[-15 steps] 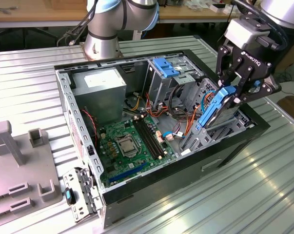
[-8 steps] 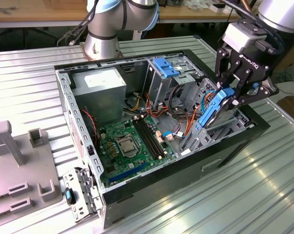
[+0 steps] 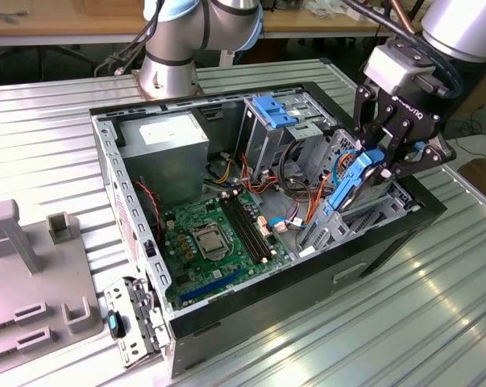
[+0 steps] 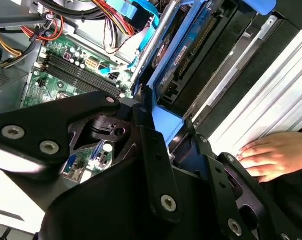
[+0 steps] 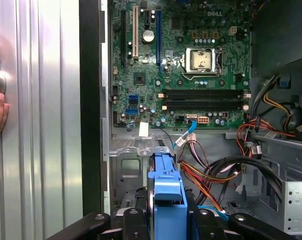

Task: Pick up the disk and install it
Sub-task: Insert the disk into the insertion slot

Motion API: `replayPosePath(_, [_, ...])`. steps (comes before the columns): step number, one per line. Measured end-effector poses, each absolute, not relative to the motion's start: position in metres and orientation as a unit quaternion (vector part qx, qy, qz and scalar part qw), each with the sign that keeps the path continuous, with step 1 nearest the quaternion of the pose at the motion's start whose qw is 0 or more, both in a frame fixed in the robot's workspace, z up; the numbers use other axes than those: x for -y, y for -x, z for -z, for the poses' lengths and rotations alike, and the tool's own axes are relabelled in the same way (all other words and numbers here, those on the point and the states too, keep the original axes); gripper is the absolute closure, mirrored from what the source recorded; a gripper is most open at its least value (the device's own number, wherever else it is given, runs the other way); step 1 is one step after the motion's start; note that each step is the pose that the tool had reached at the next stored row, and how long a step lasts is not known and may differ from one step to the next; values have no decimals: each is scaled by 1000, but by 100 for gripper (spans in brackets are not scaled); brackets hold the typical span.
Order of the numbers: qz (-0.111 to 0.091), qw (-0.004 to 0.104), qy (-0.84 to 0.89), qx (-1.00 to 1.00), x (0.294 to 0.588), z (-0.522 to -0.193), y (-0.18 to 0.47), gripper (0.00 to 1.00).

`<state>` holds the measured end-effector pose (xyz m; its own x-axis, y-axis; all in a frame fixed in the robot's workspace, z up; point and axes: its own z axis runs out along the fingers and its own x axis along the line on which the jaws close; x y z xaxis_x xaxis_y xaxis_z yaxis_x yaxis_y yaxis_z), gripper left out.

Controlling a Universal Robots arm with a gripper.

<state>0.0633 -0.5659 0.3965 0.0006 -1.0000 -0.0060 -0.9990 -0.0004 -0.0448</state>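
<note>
The end effector [image 3: 385, 165] is pinching the disk [image 3: 351, 184] between its two black fingers, holding it by the blue frame. The disk is hanging tilted, and its lower end seems to be poking into the metal drive bay [image 3: 363, 222] at the corner of the open computer case [image 3: 307, 290], on the exterior view's right. So the picking up looks done, and I think the work is now at the putting-in part, with the disk only partly in. The case is lying on the ribbed metal surface [image 3: 388, 347]. Orange and red wires [image 3: 295, 189] are bunching just beside the bay, near the green board [image 3: 214, 242]. I think this step is asking for the disk to be lined up straight with the bay walls and away from those wires, or it may snag. In the second wrist view, a person's hand [image 4: 271, 155] is resting on the surface near the case.
</note>
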Motion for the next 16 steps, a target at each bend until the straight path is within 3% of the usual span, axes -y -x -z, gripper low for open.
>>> replayPosePath(16, [12, 19, 707, -707, 566, -384, -63, 63])
